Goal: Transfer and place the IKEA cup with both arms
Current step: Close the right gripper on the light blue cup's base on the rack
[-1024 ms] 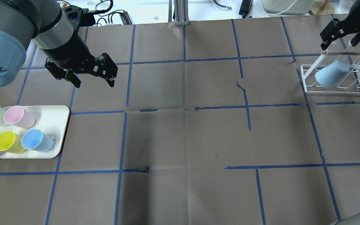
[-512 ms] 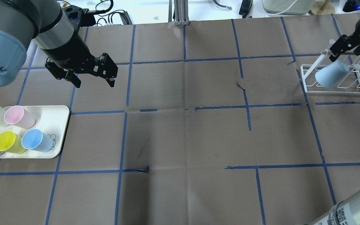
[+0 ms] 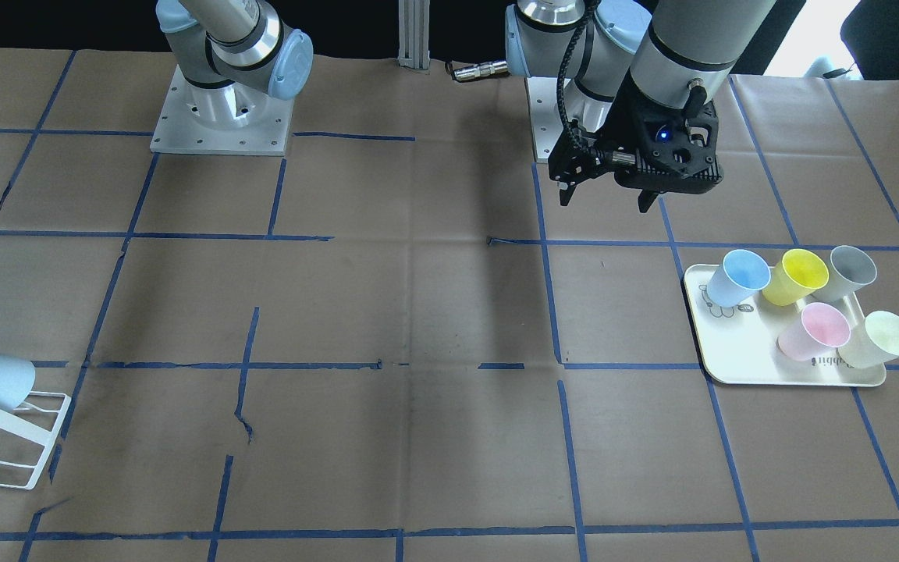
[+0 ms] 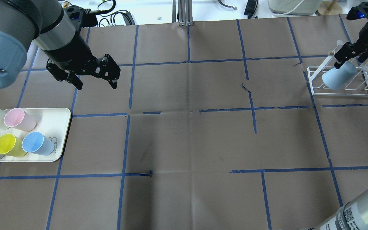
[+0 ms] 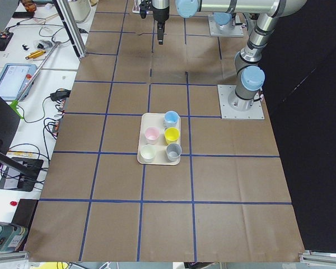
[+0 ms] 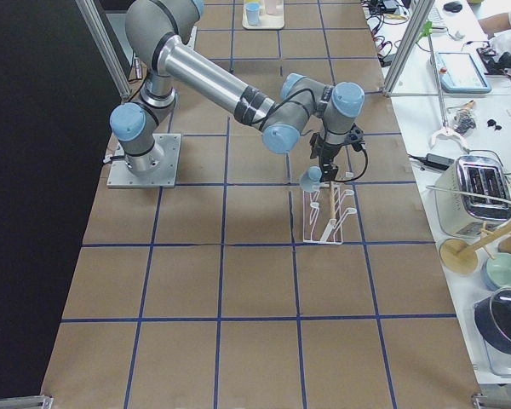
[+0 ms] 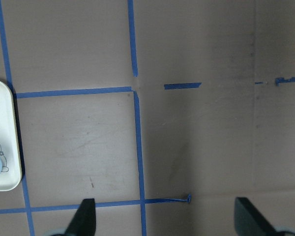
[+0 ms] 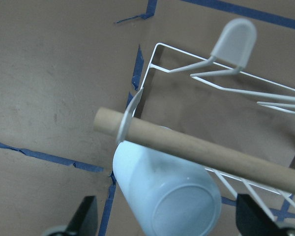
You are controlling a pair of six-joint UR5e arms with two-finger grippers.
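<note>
Closing on the pale-blue IKEA cup (image 8: 157, 189), the right claw (image 8: 169, 219) could, I judge, snag the wooden dowel (image 8: 211, 152) crossing close by it or drag the white wire rack (image 8: 234, 39). That claw is spread wide, empty, straddling the tilted cup hung on the rack. Farther off, the left claw (image 4: 97, 85) hangs splayed, empty, above the bench (image 4: 187, 143).

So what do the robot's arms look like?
Both arms, left arm and right arm, are shiny silver tubes with round light-blue caps at the joints. Each ends in black two-finger jaws. A black cable runs along the left one, and a small blue light glows on its wrist.
</note>
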